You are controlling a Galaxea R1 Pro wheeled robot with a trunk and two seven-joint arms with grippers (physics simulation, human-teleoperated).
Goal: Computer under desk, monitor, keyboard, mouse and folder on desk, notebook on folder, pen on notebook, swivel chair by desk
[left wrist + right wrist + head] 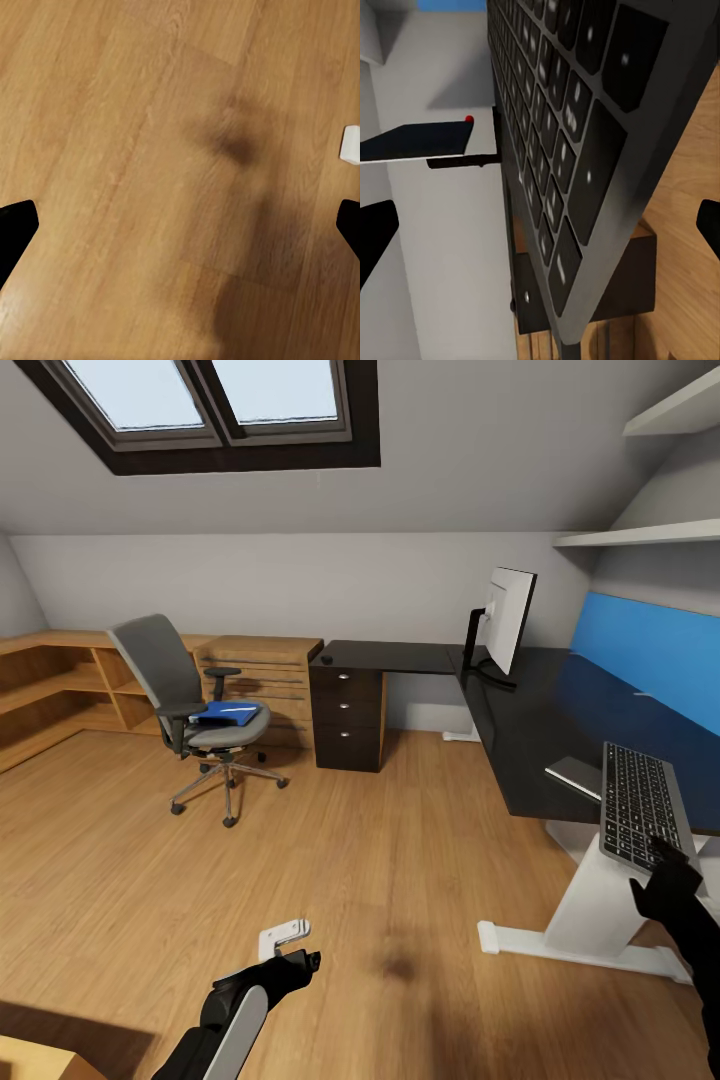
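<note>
The dark-grey keyboard (640,805) lies tilted over the front edge of the black desk (540,730). Its near end sits between the wide-apart fingers of my open right gripper (665,860); the keys (562,150) run close past that wrist camera. The monitor (508,620) stands at the desk's corner. A thin grey notebook (575,775) lies beside the keyboard. The grey swivel chair (190,705) stands apart from the desk with the blue folder (225,713) on its seat. My left gripper (300,960) hangs open over the floor (150,187). The computer and pen are out of view.
A small dark rounded thing (326,659), perhaps the mouse, sits above the black drawer unit (348,718). The small white piece by my left gripper is part of my arm. Low wooden cabinets (60,680) line the far left wall. The desk's white leg (595,910) stands close by.
</note>
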